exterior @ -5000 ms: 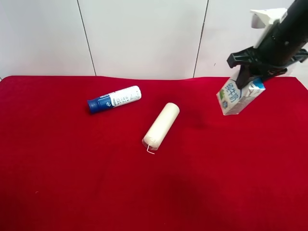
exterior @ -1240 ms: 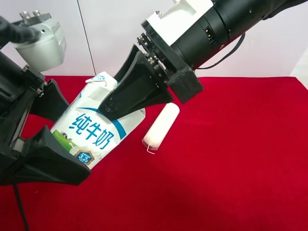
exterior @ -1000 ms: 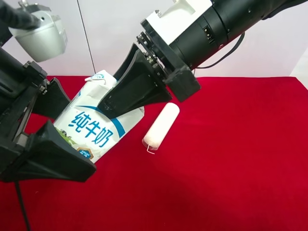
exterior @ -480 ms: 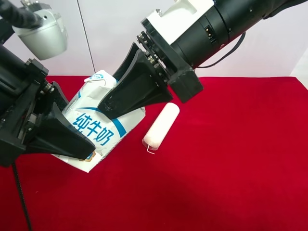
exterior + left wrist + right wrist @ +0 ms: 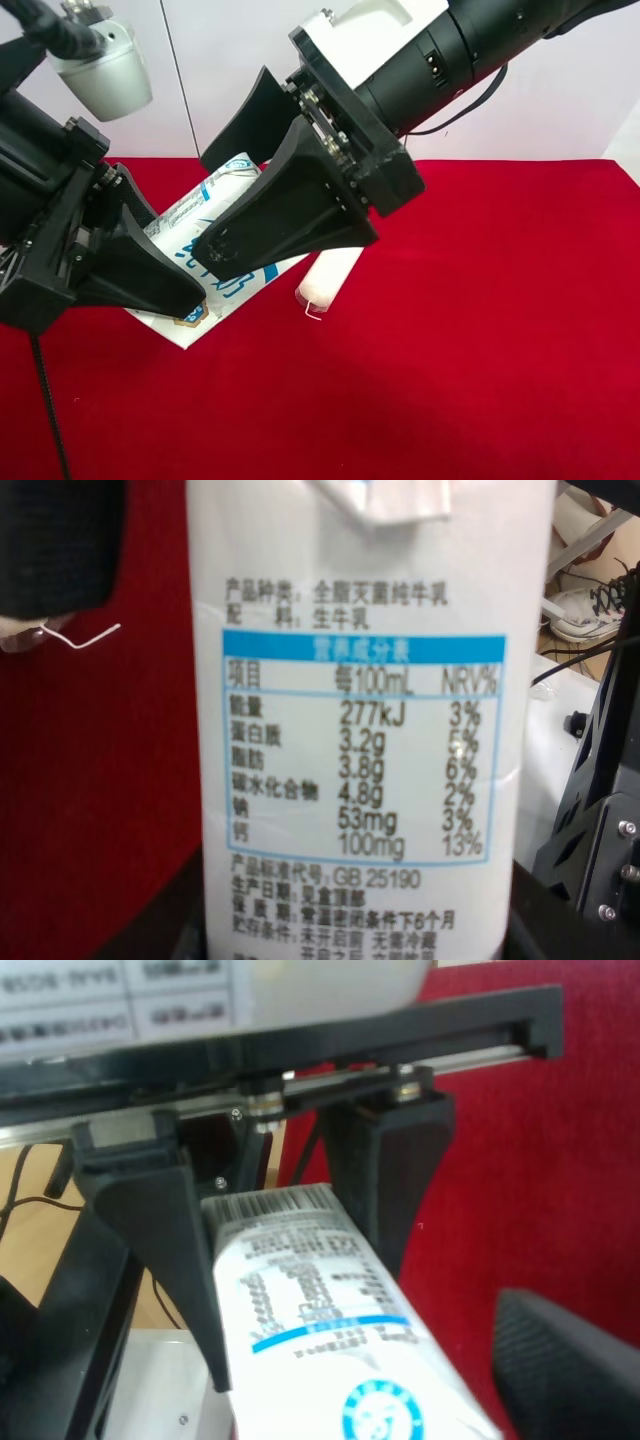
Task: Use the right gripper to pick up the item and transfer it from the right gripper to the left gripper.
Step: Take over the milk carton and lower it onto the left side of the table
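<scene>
The milk carton (image 5: 222, 262) hangs tilted above the red cloth. The left gripper (image 5: 175, 255), on the arm with the silver-grey housing, is shut on its lower end. The right gripper (image 5: 205, 205), on the arm with the white bracket, is open, and its jaws stand apart on either side of the carton's upper part without touching it. In the right wrist view the left gripper (image 5: 290, 1250) clamps the carton (image 5: 310, 1300), and one right fingertip (image 5: 570, 1360) stands clear of it. The carton's nutrition panel (image 5: 350, 730) fills the left wrist view.
A cream cylindrical roll (image 5: 330, 275) lies on the red cloth (image 5: 480, 350), partly hidden by the right gripper. The blue-capped tube is hidden behind the arms. A white panelled wall (image 5: 560, 110) stands behind the table.
The left gripper closed on the carton. The right gripper, shut on it earlier, has opened wide. The carton now lies flatter.
</scene>
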### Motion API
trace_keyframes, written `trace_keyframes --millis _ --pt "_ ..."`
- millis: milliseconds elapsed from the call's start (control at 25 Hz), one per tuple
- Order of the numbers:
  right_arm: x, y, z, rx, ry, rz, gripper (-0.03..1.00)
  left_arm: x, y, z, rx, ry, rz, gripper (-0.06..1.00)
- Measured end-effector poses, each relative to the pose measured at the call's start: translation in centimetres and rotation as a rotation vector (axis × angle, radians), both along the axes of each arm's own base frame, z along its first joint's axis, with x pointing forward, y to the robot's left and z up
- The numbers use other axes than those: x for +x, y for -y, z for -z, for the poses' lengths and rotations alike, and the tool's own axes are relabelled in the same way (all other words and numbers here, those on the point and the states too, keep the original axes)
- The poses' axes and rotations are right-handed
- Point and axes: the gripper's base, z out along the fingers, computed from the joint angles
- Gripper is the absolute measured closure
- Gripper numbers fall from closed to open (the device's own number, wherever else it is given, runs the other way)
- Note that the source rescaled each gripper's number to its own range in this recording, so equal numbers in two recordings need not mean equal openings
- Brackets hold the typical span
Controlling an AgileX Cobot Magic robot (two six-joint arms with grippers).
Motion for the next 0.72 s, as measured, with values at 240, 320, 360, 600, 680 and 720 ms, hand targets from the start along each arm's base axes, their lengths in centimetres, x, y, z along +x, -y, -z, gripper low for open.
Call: trace_keyframes --millis 240,320,360,600,680,720 --pt "0.0 0.0 0.0 0.001 0.003 -0.001 -0.03 0.0 0.0 0.0 -0.003 0.003 -0.003 0.94" --pt "-0.1 0.0 0.0 -0.001 -0.005 -0.011 -0.03 0.0 0.0 0.0 -0.003 0.004 -0.003 0.94" --pt "-0.2 0.0 0.0 -0.003 -0.014 -0.018 -0.03 0.0 0.0 0.0 -0.003 0.004 -0.003 0.94" --pt "-1.0 1.1 -0.8 -0.096 -0.028 0.007 -0.03 0.0 0.0 0.0 -0.005 0.003 -0.002 0.94" --pt "-1.4 1.9 -1.7 -0.152 0.011 0.036 -0.03 0.0 0.1 0.0 -0.005 0.003 -0.001 0.94" --pt "-1.7 2.4 -2.2 -0.183 0.032 0.056 -0.03 0.0 0.1 0.0 -0.004 0.003 -0.001 0.94"
